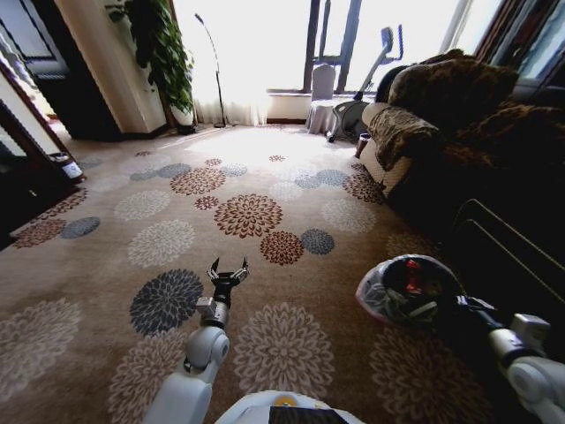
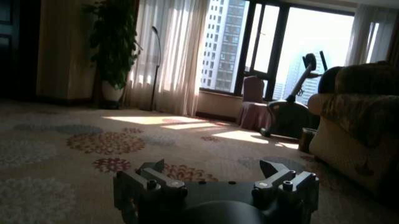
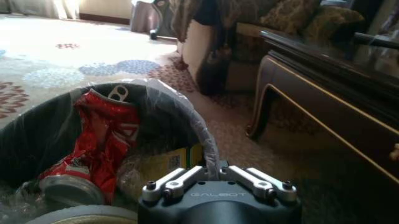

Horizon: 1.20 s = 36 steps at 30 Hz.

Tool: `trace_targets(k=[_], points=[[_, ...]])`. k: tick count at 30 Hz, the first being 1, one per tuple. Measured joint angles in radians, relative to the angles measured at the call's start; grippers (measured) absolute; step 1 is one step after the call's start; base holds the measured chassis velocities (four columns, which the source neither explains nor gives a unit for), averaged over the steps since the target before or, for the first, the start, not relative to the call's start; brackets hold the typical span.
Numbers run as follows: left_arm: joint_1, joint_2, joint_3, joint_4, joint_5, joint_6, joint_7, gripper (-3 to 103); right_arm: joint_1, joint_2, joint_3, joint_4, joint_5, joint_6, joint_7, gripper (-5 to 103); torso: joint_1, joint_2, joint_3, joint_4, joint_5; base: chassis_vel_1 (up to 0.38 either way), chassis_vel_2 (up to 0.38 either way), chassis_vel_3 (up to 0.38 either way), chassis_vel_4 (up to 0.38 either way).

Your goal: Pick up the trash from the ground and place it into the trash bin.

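The left claw (image 1: 228, 269) hangs low over the floral carpet (image 1: 159, 212) in front of the robot, its two fingers spread wide with nothing between them. In the left wrist view the same claw (image 2: 215, 175) points across the open carpet toward the bright windows (image 2: 293, 37), a potted plant (image 2: 113, 46) and an exercise bike (image 2: 296, 107).

The right claw (image 1: 450, 302) reaches to the robot's right and sits at the rim of the trash bin (image 1: 375, 291), a small black bucket lined with a translucent bag, standing on the carpet just beside a dark wooden table. In the right wrist view the right claw (image 3: 218, 179) is pinched narrow on the bin's bag-covered rim (image 3: 203, 135), its fingers closed around the edge.

Inside the bin lie a crushed red can (image 3: 103, 135) with its pull tab up, a yellow wrapper (image 3: 165, 163) near the rim, and crumpled clear plastic (image 3: 18, 205) at the bottom. In the head view the red piece (image 1: 415, 269) shows inside the bin opening.

A dark wooden table (image 3: 324, 93) stands close to the bin on the side away from the open carpet.
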Motion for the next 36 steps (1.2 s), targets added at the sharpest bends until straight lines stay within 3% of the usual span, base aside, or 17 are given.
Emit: trace_targets(k=[3, 8, 16, 20, 29, 32, 36], points=[[0.000, 0.000, 0.000, 0.000, 0.000, 0.000, 0.000, 100, -0.117, 0.002, 0.135, -0.096, 0.045, 0.011, -0.064, 1, 0.000, 0.000, 0.000, -0.0006, -0.0015, 0.000, 0.000, 0.000, 0.000], [0.000, 0.000, 0.000, 0.000, 0.000, 0.000, 0.000, 100, -0.169, 0.030, 0.166, -0.172, 0.078, 0.002, -0.103, 1, 0.000, 0.000, 0.000, -0.0007, -0.0010, 0.000, 0.000, 0.000, 0.000], [0.000, 0.000, 0.000, 0.000, 0.000, 0.000, 0.000, 100, -0.056, 0.100, 0.045, -0.309, 0.104, -0.038, -0.102, 1, 0.000, 0.000, 0.000, -0.0002, -0.0003, 0.000, 0.000, 0.000, 0.000], [0.000, 0.000, 0.000, 0.000, 0.000, 0.000, 0.000, 100, -0.010, 0.099, -0.002, -0.393, 0.076, -0.034, -0.103, 1, 0.000, 0.000, 0.000, 0.0006, -0.0012, 0.000, 0.000, 0.000, 0.000], [0.000, 0.000, 0.000, 0.000, 0.000, 0.000, 0.000, 100, 0.038, 0.076, -0.054, -0.574, 0.037, 0.024, -0.146, -2, 0.000, 0.000, 0.000, -0.0001, -0.0015, 0.000, 0.000, 0.000, 0.000], [0.000, 0.000, 0.000, 0.000, 0.000, 0.000, 0.000, 100, 0.048, 0.074, -0.062, -0.614, 0.076, 0.044, -0.156, 13, 0.000, 0.000, 0.000, -0.0003, -0.0015, 0.000, 0.000, 0.000, 0.000], [0.000, 0.000, 0.000, 0.000, 0.000, 0.000, 0.000, 100, 0.041, 0.075, -0.047, -0.614, 0.089, 0.045, -0.180, 24, 0.000, 0.000, 0.000, -0.0003, -0.0013, 0.000, 0.000, 0.000, 0.000]])
